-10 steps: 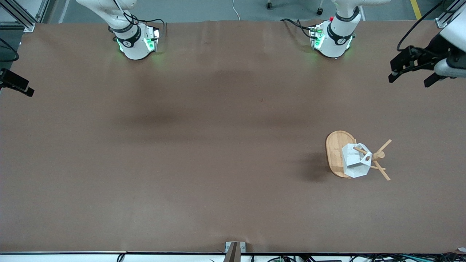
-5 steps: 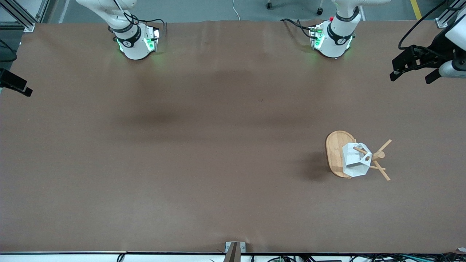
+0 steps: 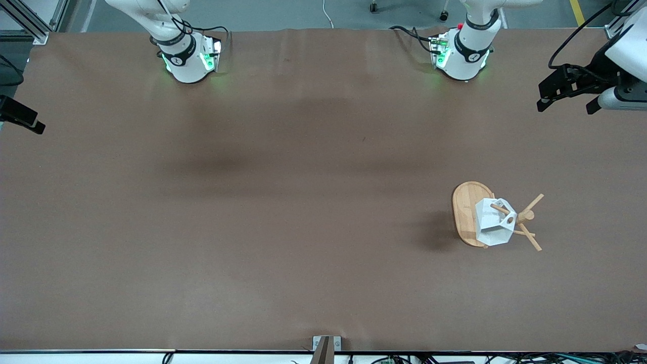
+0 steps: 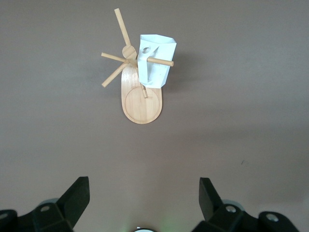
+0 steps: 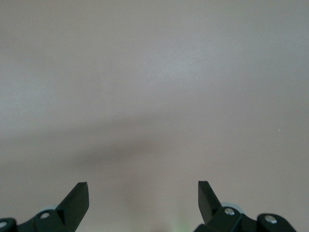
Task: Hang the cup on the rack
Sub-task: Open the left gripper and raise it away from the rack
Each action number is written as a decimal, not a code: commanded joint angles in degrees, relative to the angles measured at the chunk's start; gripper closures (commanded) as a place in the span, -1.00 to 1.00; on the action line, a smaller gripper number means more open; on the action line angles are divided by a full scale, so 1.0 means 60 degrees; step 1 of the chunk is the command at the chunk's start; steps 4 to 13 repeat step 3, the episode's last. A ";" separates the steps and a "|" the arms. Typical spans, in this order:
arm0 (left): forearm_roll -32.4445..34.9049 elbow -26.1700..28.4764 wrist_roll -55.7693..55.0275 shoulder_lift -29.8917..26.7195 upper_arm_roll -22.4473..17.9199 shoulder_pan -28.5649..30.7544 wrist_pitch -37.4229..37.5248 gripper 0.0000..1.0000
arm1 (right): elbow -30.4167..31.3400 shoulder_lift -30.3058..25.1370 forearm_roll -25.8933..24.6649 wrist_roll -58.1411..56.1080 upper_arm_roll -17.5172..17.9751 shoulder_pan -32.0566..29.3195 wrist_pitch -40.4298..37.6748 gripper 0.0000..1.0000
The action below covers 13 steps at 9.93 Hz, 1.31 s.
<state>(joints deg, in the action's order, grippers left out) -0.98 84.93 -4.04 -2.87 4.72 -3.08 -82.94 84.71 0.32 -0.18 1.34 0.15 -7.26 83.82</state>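
The white faceted cup (image 3: 491,225) hangs on the bamboo rack (image 3: 466,212), with one peg running along its handle and over its body. The rack stands on its oval base toward the left arm's end of the table. In the left wrist view the cup (image 4: 157,65) and the rack (image 4: 141,102) show well ahead of the fingers. My left gripper (image 3: 565,107) is open and empty, up in the air over the table's end near the left arm's base. My right gripper (image 3: 22,120) waits at the right arm's end of the table, open (image 5: 143,186) over bare table.
Brown paper covers the table (image 3: 283,202). The two arm bases (image 3: 189,55) (image 3: 462,53) stand along the edge farthest from the front camera. A small metal bracket (image 3: 326,344) sits at the nearest edge.
My left gripper has shifted slightly over the table's end, staying open. The cup, the rack and the right gripper have not moved.
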 commanded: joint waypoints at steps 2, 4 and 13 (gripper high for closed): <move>0.0222 0.0464 -0.0029 -0.0166 0.0064 -0.0015 0.0025 -1.00 | -0.0099 0.0021 -0.0101 -0.0092 -0.0083 0.0097 -0.0083 -1.00; 0.0222 0.0464 -0.0030 -0.0166 0.0049 -0.0015 0.0024 -1.00 | -0.0099 0.0021 -0.0101 -0.0092 -0.0083 0.0097 -0.0083 -1.00; 0.0222 0.0464 -0.0030 -0.0166 0.0049 -0.0015 0.0024 -1.00 | -0.0099 0.0021 -0.0101 -0.0092 -0.0083 0.0097 -0.0083 -1.00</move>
